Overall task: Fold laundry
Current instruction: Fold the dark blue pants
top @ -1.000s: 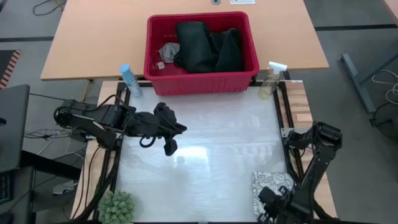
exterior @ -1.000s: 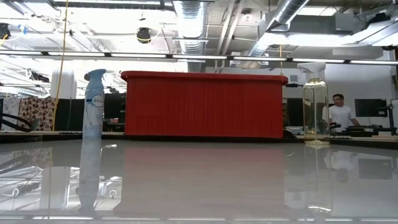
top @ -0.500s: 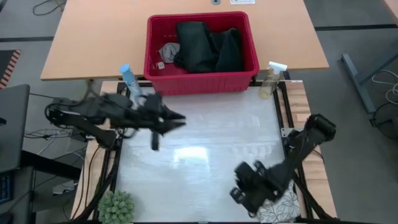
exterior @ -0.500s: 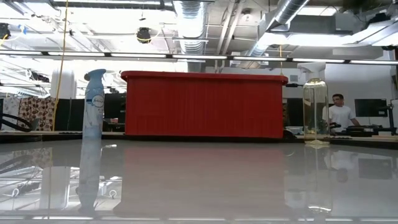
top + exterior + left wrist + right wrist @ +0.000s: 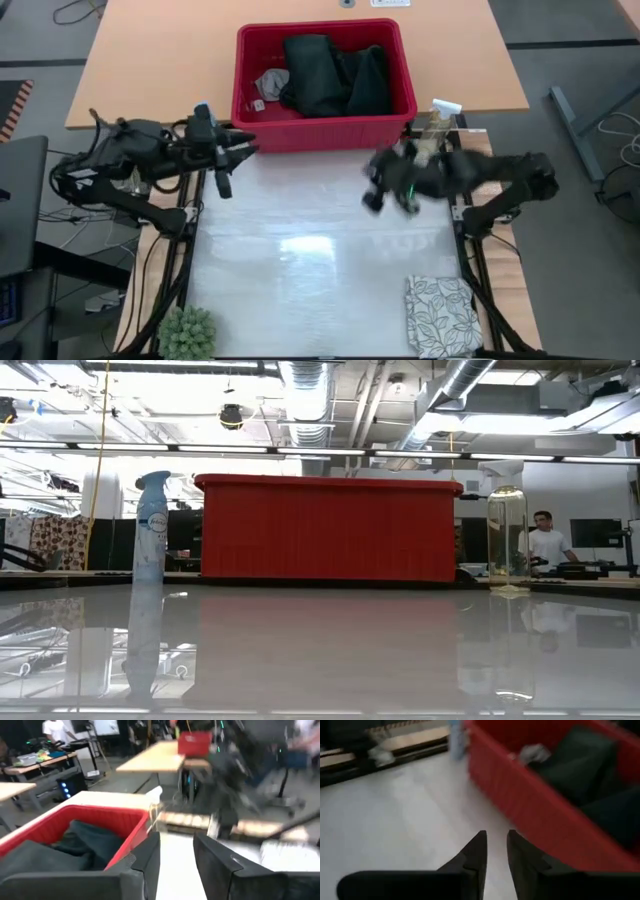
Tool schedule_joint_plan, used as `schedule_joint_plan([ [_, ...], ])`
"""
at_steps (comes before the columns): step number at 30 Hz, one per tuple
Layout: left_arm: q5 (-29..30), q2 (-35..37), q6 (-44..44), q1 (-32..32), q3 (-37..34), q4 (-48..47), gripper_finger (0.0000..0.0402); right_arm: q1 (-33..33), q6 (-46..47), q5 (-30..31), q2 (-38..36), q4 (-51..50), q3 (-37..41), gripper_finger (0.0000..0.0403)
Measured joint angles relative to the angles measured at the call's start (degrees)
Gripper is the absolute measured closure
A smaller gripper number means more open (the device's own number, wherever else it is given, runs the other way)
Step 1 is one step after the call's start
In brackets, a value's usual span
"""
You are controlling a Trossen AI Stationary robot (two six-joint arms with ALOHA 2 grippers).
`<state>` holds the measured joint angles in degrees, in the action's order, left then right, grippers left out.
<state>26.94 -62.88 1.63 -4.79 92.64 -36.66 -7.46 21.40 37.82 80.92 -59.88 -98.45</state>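
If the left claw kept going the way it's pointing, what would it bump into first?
Probably the red basket: the left gripper, open and empty, aims along the white table past the basket's near corner. Depth is unclear, so it might slip alongside instead.

The left gripper [image 5: 226,165] hangs with its fingers a little apart and nothing between them. Ahead of its jaws stands the red basket [image 5: 322,133]; a blue spray bottle [image 5: 205,122] stands just beside them. The right gripper [image 5: 385,185] has a small gap too. The basket wall is ahead of its jaws and a clear bottle [image 5: 436,125] is close by. Below both sets of jaws the white table [image 5: 320,255] lies bare.
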Motion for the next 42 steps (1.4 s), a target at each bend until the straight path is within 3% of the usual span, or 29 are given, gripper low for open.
schedule_joint_plan([
  [4,-4.2,-2.0,6.9,5.2,0.0,-2.1,0.0261,13.0,-13.5,-5.1,-2.7,6.4,0.0,0.0264],
  [10,-1.7,-5.4,12.4,15.4,0.0,3.5,0.0210,29.5,-27.8,-11.6,-2.1,20.3,0.0,0.0175],
  [13,-7.2,-7.2,9.7,23.8,0.0,10.3,0.0200,35.9,-29.4,-12.2,-0.4,26.8,0.1,0.0148],
  [19,-21.4,-12.0,2.3,41.0,0.0,18.8,0.0200,45.6,-29.6,-18.0,5.0,33.1,0.1,0.0138],
  [23,-26.9,-17.1,0.1,47.6,0.0,18.3,0.0200,49.3,-29.2,-22.2,9.8,32.8,0.1,0.0138],
  [27,-27.8,-22.3,0.9,50.6,0.0,18.4,0.0200,50.1,-29.0,-24.1,13.9,32.9,0.1,0.0138],
  [34,-28.7,-30.2,1.1,53.8,0.0,22.1,0.0200,50.1,-29.0,-24.0,18.5,35.9,0.1,0.0138],
  [42,-34.5,-33.8,-3.1,55.3,0.0,23.3,0.0200,50.4,-30.3,-24.1,18.4,38.1,0.1,0.0138],
])
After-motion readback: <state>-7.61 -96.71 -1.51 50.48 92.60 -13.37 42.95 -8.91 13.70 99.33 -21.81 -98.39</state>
